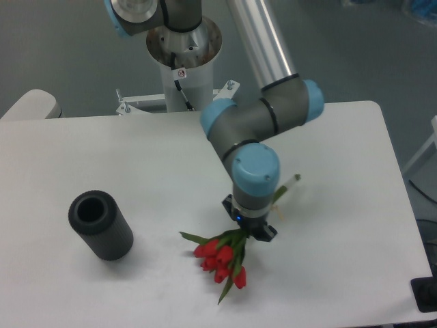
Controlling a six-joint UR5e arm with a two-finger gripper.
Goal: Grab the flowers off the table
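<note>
The flowers (220, 258), a small bunch of red tulip buds on green stems, hang from my gripper (250, 229), which is shut on the stems just above the buds. The stem ends (289, 184) stick out behind the wrist to the upper right. The bunch sits over the front middle of the white table (341, 150); I cannot tell whether the buds touch the surface. The fingertips are mostly hidden under the wrist.
A black cylinder (100, 225) stands upright on the table's left side, well apart from the bunch. The arm's base column (183, 61) rises behind the far edge. The table's right edge lies near a dark object (425, 295).
</note>
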